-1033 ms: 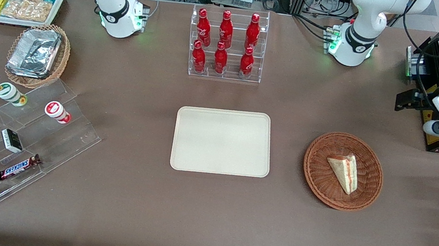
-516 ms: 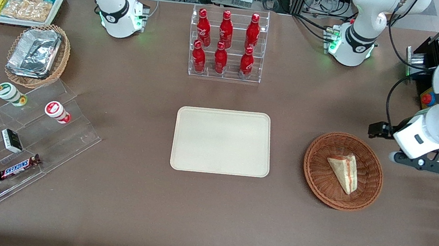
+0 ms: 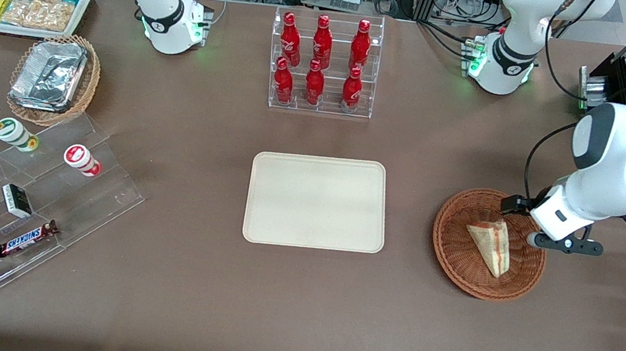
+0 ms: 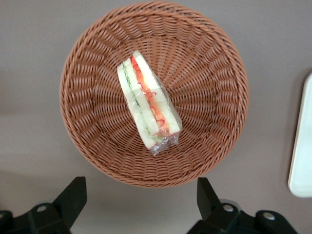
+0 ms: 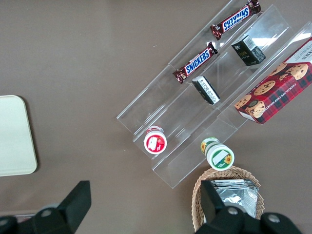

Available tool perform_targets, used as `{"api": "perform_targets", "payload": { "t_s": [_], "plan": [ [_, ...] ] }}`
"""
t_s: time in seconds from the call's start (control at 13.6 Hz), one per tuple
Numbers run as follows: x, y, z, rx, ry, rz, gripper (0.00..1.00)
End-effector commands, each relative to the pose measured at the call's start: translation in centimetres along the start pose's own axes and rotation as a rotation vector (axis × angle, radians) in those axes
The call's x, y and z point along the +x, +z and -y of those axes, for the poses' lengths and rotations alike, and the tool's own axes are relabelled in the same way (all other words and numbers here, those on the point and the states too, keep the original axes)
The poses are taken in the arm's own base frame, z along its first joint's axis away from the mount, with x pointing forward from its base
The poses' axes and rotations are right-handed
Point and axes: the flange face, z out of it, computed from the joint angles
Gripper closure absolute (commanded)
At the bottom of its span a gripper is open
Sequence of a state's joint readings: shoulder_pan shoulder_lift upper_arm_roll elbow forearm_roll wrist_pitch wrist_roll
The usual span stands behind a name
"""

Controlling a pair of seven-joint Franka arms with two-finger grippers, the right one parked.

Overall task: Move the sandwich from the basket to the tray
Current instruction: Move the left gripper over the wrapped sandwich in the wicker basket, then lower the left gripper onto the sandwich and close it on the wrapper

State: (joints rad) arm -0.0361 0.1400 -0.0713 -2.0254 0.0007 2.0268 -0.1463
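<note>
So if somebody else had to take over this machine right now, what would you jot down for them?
Gripper: jaws open, holding nothing, hovering above the reddish-brown basket, at its edge toward the working arm's end.
Sandwich: lying in the basket, wrapped in clear film, untouched.
Tray: mid-table, nothing on it.
Done: the approach only.
Left: come down, close on the sandwich, lift it, carry it to the tray and release.

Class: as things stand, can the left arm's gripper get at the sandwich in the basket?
Probably yes. The gripper hangs open above the basket, and the sandwich lies uncovered inside with nothing over or against it.
</note>
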Motion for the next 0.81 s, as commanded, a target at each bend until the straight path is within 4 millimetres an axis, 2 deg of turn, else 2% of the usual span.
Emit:
{"api": "perform_targets", "payload": {
  "t_s": [0.0, 0.37, 0.52, 0.74],
  "plan": [
    [0.0, 0.8, -1.0, 0.012, -0.088, -0.023, 0.00],
    [-0.7, 4.1, -0.8, -0.028, -0.421, -0.109, 0.00],
    [-1.0, 5.0, -0.5, -0.038, -0.457, -0.127, 0.00],
    [-0.2, 6.1, -0.5, -0.055, -0.512, -0.151, 0.00]
  ]
}}
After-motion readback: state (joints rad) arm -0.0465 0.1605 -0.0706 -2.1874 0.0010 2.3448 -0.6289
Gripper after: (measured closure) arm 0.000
